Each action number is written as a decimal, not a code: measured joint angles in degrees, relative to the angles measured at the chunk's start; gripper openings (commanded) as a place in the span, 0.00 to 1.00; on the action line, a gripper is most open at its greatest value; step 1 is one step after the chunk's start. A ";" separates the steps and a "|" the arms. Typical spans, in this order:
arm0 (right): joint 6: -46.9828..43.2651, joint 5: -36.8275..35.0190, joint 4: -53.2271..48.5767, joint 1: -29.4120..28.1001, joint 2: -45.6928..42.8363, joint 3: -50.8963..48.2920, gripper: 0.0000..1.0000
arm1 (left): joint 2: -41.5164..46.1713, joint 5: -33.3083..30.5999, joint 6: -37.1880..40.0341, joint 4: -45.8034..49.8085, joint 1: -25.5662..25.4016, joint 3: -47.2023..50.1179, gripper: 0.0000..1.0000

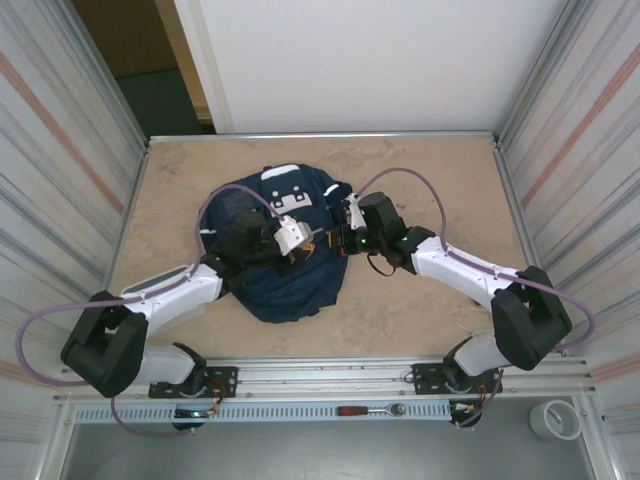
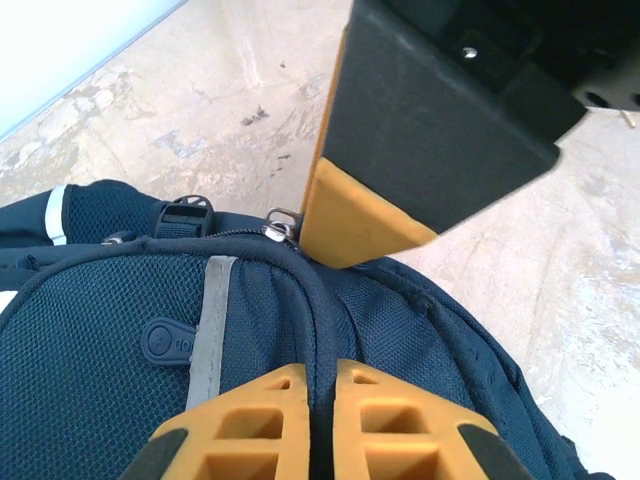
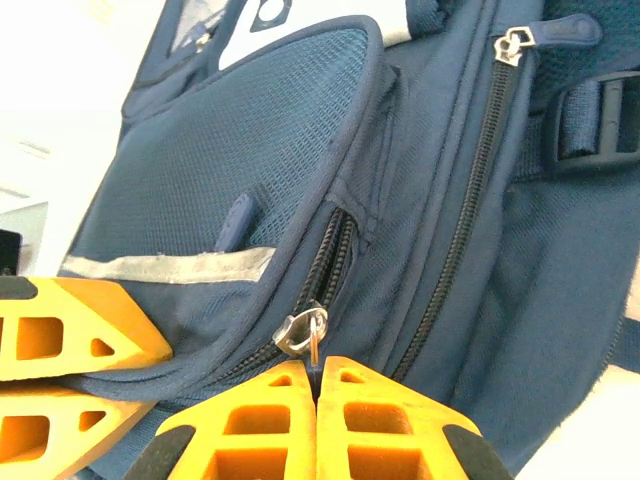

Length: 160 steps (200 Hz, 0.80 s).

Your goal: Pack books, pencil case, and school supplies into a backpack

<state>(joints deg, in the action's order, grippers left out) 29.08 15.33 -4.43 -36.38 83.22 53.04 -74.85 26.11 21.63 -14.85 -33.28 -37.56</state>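
the backpack [image 1: 290, 290] lies flat in the middle of the table [image 1: 420, 180], and both grippers sit on its upper part, close to each other.

the left gripper [image 2: 320, 378] is clenched: its two yellow fingers press together on a raised dark seam of the backpack, which runs straight out ahead of the fingertips. just left of that seam, a grey reflective strip [image 2: 208, 330] crosses the mesh front panel. ahead of the fingertips and slightly to the right, the other arm's finger comes down, black with a yellow tip, touching the fabric right beside the small metal zipper pull [image 2: 279, 222].

the right gripper [image 3: 318, 372] is also closed, pinching the thin lower end of the zipper pull between its fingertips. the metal ring of the pull stands directly above the tips, at the bottom of a curved zipper track whose teeth are parted a little just above it. a second, closed zipper runs up the fabric to the right of the fingers, with a dark strap buckle [image 3: 598, 118] beyond it. the left gripper's yellow fingers lie just to the left, on the same pocket.
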 measured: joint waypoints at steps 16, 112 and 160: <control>-0.07 4.55 0.72 2.05 1.16 0.09 0.00 | 1.14 2.05 -0.02 -0.48 0.72 1.07 0.00; 0.07 17.22 -1.29 6.03 10.32 6.12 0.00 | 0.94 8.28 -0.50 0.11 3.43 1.92 0.00; 0.24 16.79 -1.68 6.03 10.32 6.12 0.08 | 0.48 8.44 -0.68 0.04 3.43 1.79 0.00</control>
<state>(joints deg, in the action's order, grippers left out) 29.32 32.12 -6.11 -30.35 93.54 59.16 -74.37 34.54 20.95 -14.81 -29.85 -35.77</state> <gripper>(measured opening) 0.059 0.099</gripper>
